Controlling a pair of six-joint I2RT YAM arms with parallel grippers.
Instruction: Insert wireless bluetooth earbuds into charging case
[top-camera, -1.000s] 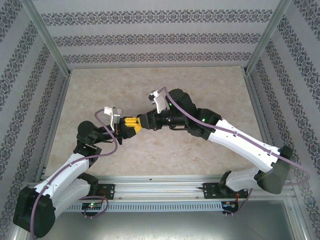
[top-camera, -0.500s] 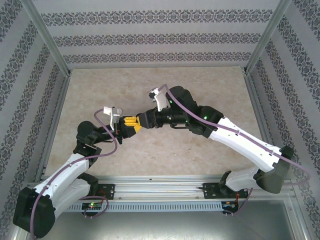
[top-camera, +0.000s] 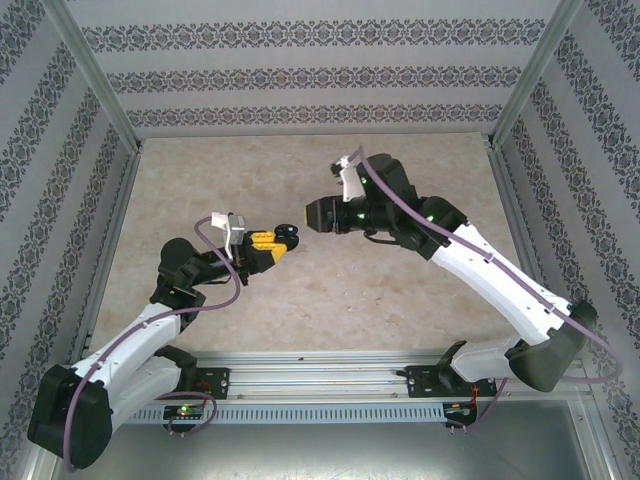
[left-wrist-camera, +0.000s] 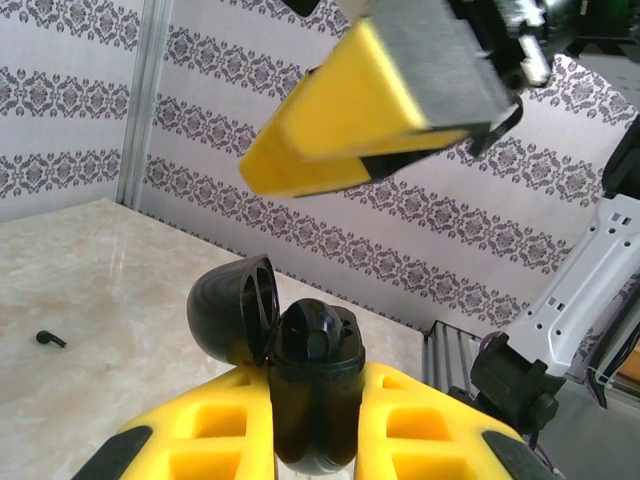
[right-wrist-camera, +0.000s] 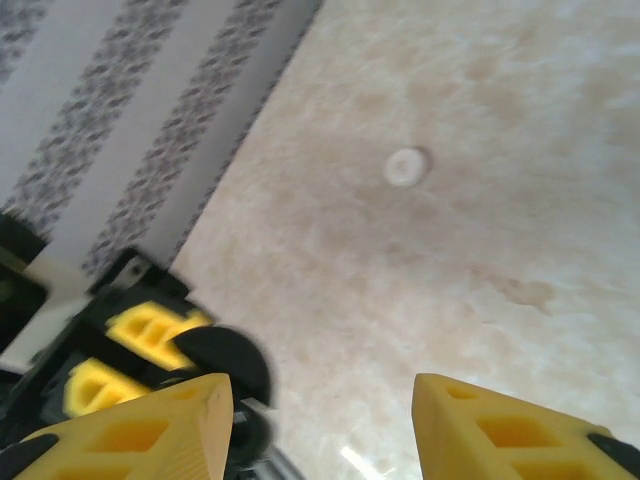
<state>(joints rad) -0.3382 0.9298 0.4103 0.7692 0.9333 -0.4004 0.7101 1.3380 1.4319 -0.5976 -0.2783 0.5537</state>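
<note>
My left gripper (top-camera: 272, 240) is shut on a black charging case (left-wrist-camera: 315, 390), held upright between its yellow fingers (left-wrist-camera: 200, 430) with the lid (left-wrist-camera: 230, 310) hinged open to the left. A glossy black rounded shape sits in the case's top; I cannot tell if it is an earbud. In the left wrist view one small black earbud (left-wrist-camera: 50, 339) lies on the table at far left. My right gripper (top-camera: 312, 214) hangs open and empty, up and right of the case (top-camera: 288, 234). Its fingers (right-wrist-camera: 150, 430) stand wide apart, and one finger (left-wrist-camera: 370, 100) shows above the case.
A small white round disc (right-wrist-camera: 405, 167) lies on the beige marble table (top-camera: 300, 170) ahead of the right gripper. Patterned walls and metal posts (top-camera: 95, 80) close in the back and both sides. The arm bases sit on the rail (top-camera: 320, 380) at the near edge.
The right gripper has opened and drawn back up and to the right, away from the case. The left gripper has kept its hold on the case, shifting slightly right.
</note>
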